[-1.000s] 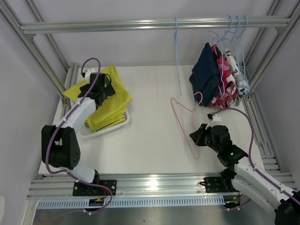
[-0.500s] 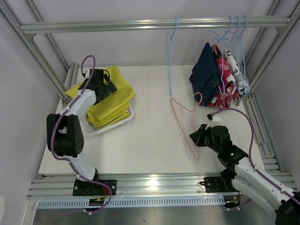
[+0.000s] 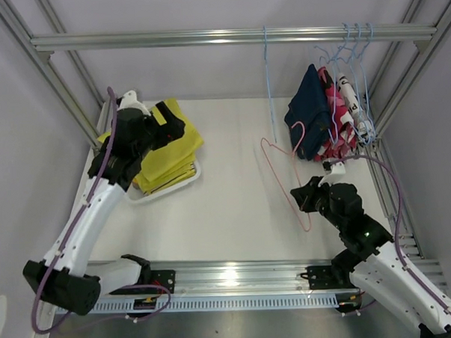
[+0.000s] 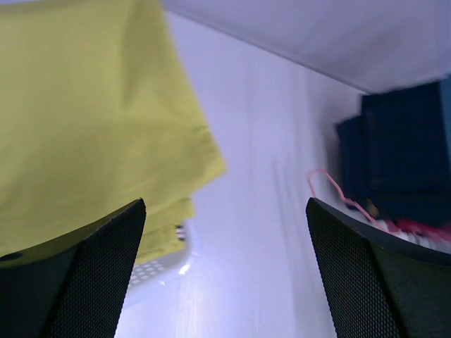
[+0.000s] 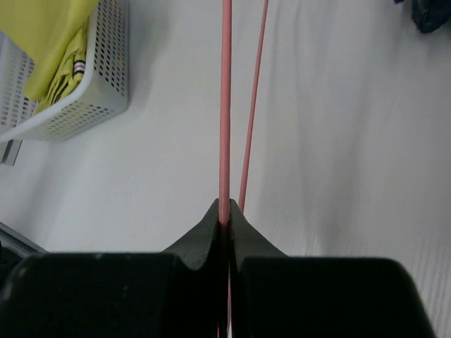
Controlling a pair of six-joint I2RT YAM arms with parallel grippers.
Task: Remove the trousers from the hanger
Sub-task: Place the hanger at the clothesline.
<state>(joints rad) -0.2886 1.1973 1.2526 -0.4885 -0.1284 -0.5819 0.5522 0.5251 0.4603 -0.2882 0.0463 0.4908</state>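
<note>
At the back left of the table point(image 3: 234, 206), a white perforated basket point(image 3: 178, 187) is seen. The yellow trousers point(image 3: 176, 145) are laid folded in it, off any hanger, and spill over its far rim. More folded cloth is stacked beneath them, but its pattern cannot be made out. The left pincer point(image 3: 171, 123) is held above this pile with its jaws spread wide and nothing between them. In the left wrist view its black fingers point(image 4: 84, 282) are set well apart, with the yellow cloth below them to the left.

On the right side, the right pincer point(image 3: 305, 199) is clamped shut on the wire of a bare pink hanger point(image 3: 272, 163). The hanger's hook is turned toward the hanging garments, and whether its far end touches the table cannot be told. In the right wrist view the two pink wires are seen running straight away from the closed jaws.

Along the overhead rail point(image 3: 205, 37), an empty blue hanger point(image 3: 267, 85) is hung near the middle. At the right end, three pairs are carried on light-blue hangers point(image 3: 359, 66). The navy trousers point(image 3: 307, 113) are nearest the middle. The pink-red patterned trousers point(image 3: 332, 116) are pressed beside them. The white lettered trousers point(image 3: 347, 96) are placed furthest right.
</note>
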